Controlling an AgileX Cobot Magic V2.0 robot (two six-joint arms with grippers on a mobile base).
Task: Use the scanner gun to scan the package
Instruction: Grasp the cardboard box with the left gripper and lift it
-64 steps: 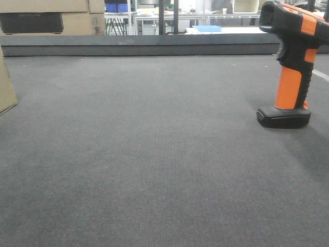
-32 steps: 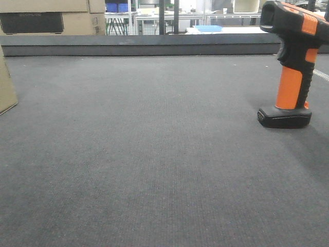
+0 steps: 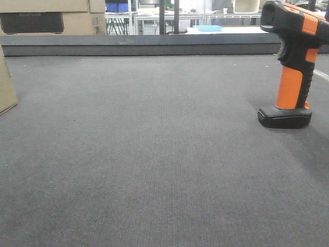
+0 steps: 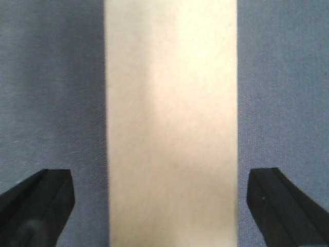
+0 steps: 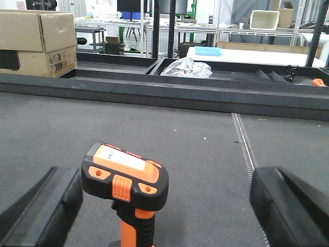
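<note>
The scanner gun (image 3: pixel 292 62) stands upright on its flat black foot at the right of the dark mat, black with an orange handle. In the right wrist view the scanner gun (image 5: pixel 126 185) sits between the wide-apart jaws of my right gripper (image 5: pixel 164 211), closer to the left jaw, untouched. The package (image 4: pixel 172 123), plain tan cardboard, fills the middle of the left wrist view, straight below my open left gripper (image 4: pixel 162 206), whose jaws stand clear of both its sides. Only a corner of the package (image 3: pixel 7 85) shows at the front view's left edge.
A raised dark rail (image 3: pixel 139 43) borders the mat's far side. Cardboard boxes with a dark panel (image 3: pixel 49 18) stand beyond it at the back left. Shelving and a blue tray (image 5: pixel 208 51) lie further back. A stitched seam (image 5: pixel 244 141) runs down the mat at the right.
</note>
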